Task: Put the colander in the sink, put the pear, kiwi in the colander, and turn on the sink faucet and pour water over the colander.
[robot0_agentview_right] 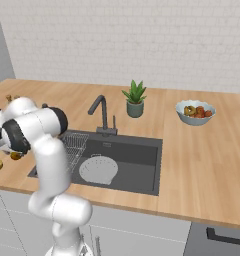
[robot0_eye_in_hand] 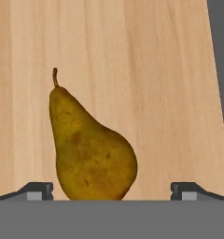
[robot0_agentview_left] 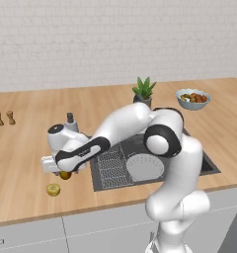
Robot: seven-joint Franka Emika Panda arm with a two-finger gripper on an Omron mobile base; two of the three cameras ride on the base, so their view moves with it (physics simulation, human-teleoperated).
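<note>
Jaws stand wide apart on either side of the pear (robot0_eye_in_hand: 90, 149), which lies on the wooden surface (robot0_eye_in_hand: 146, 70). Nearby, the colander (robot0_agentview_left: 145, 167) sits in the sink (robot0_agentview_left: 209, 165).

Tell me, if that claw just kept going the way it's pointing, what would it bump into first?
Most likely the pear. In the hand view it lies on the wooden counter right between the open claw's two tips, so the claw would probably close in around it, then meet the counter.
</note>
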